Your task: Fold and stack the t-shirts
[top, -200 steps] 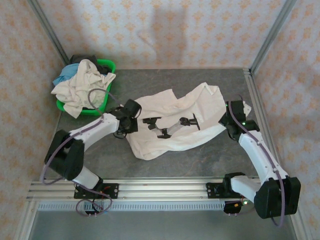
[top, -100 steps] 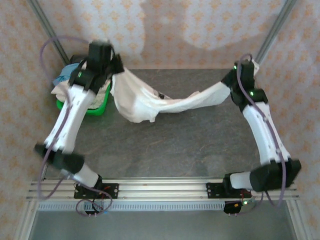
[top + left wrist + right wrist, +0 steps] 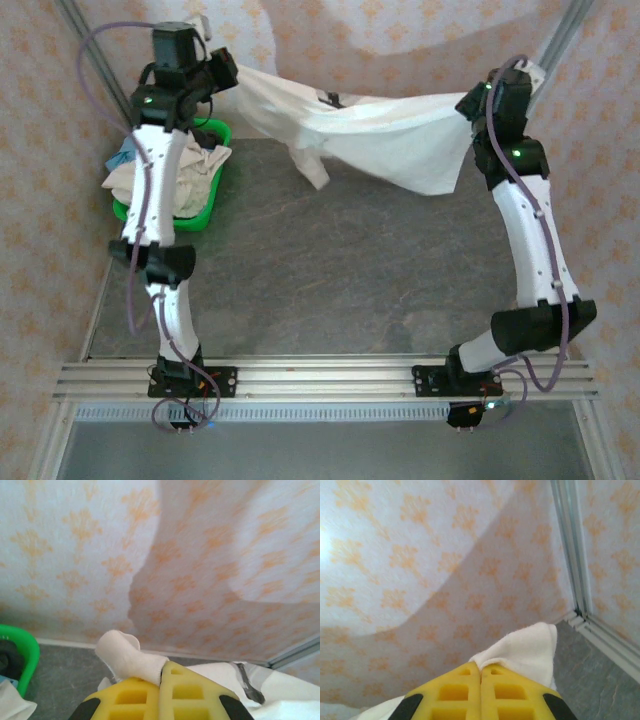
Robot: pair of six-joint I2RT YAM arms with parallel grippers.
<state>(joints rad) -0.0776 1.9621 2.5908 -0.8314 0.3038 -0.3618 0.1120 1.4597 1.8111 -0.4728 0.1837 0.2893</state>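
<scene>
- T-shirt, the white one, hangs in the air at the far end of the table, stretched like a hammock with no part of it seeming to rest on the surface.
- Its long axis runs left to right, close to the far wall. The middle sags, and a loose flap droops lowest, left of centre.
- A bit of the black print peeks out along the upper edge, so the cloth is bunched and not spread flat.
- The left gripper is raised high at the far left and clenched on the left end of the t-shirt. Its wrist camera shows a tuft of white cloth pinched between the closed yellow fingers.
- The right gripper is clamped on the right end. A white corner pokes out from between its yellow fingers, which are pressed together.
- Each arm holds one end, so neither is nearer. The t-shirt lies between the two grippers and below them.
- My guess is that the next move is to lower it flat onto the bare table nearer the arms. That calls for both arms to come down together, keeping the cloth taut along that left-right line.
- At the far left, under the left arm, a green basket holds more crumpled shirts, waiting their turn.
</scene>
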